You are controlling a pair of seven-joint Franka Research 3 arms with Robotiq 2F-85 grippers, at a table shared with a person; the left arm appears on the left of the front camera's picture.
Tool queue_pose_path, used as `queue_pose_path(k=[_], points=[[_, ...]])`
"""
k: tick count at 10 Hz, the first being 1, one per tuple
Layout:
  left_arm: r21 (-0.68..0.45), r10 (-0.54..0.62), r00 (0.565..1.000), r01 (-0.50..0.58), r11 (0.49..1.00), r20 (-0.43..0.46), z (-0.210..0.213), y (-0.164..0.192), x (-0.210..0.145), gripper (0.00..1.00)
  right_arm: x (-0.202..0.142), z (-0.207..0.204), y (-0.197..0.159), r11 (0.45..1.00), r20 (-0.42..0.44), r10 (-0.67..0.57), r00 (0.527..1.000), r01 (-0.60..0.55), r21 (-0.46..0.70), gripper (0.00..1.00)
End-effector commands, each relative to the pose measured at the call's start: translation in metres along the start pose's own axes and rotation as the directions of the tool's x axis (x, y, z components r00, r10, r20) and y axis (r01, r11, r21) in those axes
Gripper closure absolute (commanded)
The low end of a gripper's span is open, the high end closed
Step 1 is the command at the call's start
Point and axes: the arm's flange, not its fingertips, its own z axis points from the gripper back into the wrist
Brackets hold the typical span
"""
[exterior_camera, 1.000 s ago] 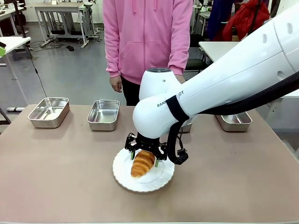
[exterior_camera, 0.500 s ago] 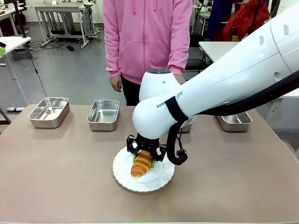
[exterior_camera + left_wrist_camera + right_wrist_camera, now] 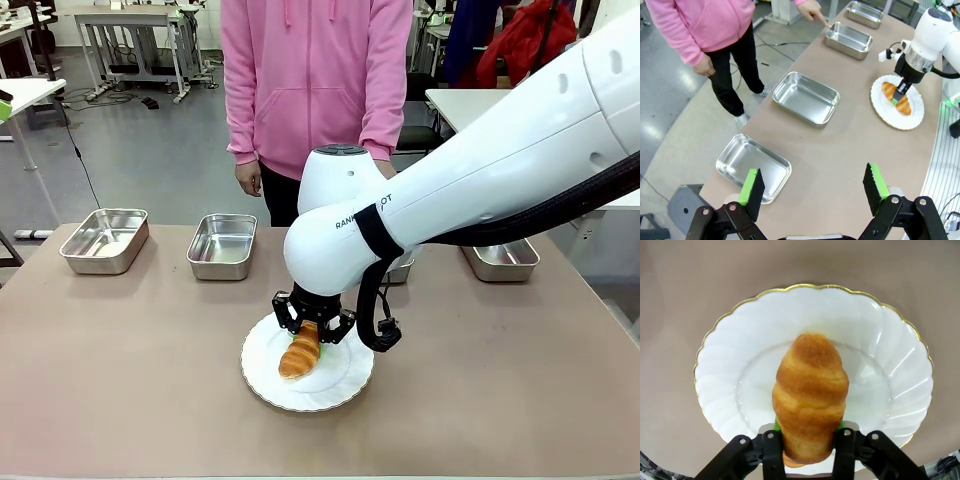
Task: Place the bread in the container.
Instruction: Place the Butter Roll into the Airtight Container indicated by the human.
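The bread (image 3: pixel 298 358), a golden-brown ridged roll, lies on a round white plate (image 3: pixel 258 378) near the table's front middle. My right gripper (image 3: pixel 309 333) reaches down onto it and is shut on its far end. In the right wrist view the bread (image 3: pixel 810 380) is pinched between the two fingers (image 3: pixel 774 447) over the plate (image 3: pixel 735 350). Several steel containers stand in a row at the far edge (image 3: pixel 104 240) (image 3: pixel 222 246) (image 3: pixel 502 260). My left gripper (image 3: pixel 813 187) hangs open high off to the left side.
A person in a pink hoodie (image 3: pixel 315 80) stands at the far side. In the left wrist view the person's finger (image 3: pixel 816 11) points at the third container (image 3: pixel 848 39); my right arm (image 3: pixel 470 180) covers most of that container in the front view.
My right gripper's fingers have closed from both sides onto the bread's far end. The bread still rests on the plate.
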Motion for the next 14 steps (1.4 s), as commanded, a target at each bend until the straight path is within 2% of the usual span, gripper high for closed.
queue_pose_path(k=[1, 3, 4, 6, 9, 11, 14], points=[[-0.006, -0.007, 1.0, 0.007, 1.0, 0.011, 0.0, -0.001, 0.002, 0.0, 0.0, -0.004, -0.001, 1.0, -0.003, 0.0, 1.0, 0.0, -0.003, 0.6], [-0.006, -0.007, 1.0, 0.007, 1.0, 0.011, 0.0, -0.001, 0.002, 0.0, 0.003, 0.015, -0.001, 1.0, 0.033, 0.024, 0.999, -0.023, -0.016, 0.59], [-0.006, -0.007, 1.0, 0.007, 1.0, 0.011, 0.0, -0.001, 0.002, 0.0, 0.008, 0.039, -0.006, 0.997, 0.067, 0.059, 0.996, -0.055, -0.062, 0.59], [-0.006, -0.007, 1.0, 0.007, 1.0, 0.011, 0.0, -0.001, 0.002, 0.0, 0.014, 0.099, -0.015, 0.99, 0.064, 0.137, 0.988, -0.136, -0.021, 0.59], [-0.006, -0.007, 1.0, 0.007, 1.0, 0.011, 0.0, -0.001, 0.002, 0.0, 0.037, 0.171, -0.033, 0.98, 0.104, 0.199, 0.974, -0.198, -0.021, 0.59], [-0.006, -0.007, 1.0, 0.007, 1.0, 0.011, 0.0, -0.001, 0.002, 0.0, 0.074, 0.201, -0.043, 0.939, 0.126, 0.343, 0.931, -0.336, -0.07, 0.59], [-0.006, -0.007, 1.0, 0.007, 1.0, 0.011, 0.0, -0.001, 0.002, 0.0, 0.14, 0.203, -0.049, 0.898, 0.117, 0.438, 0.891, -0.43, -0.094, 0.59]])
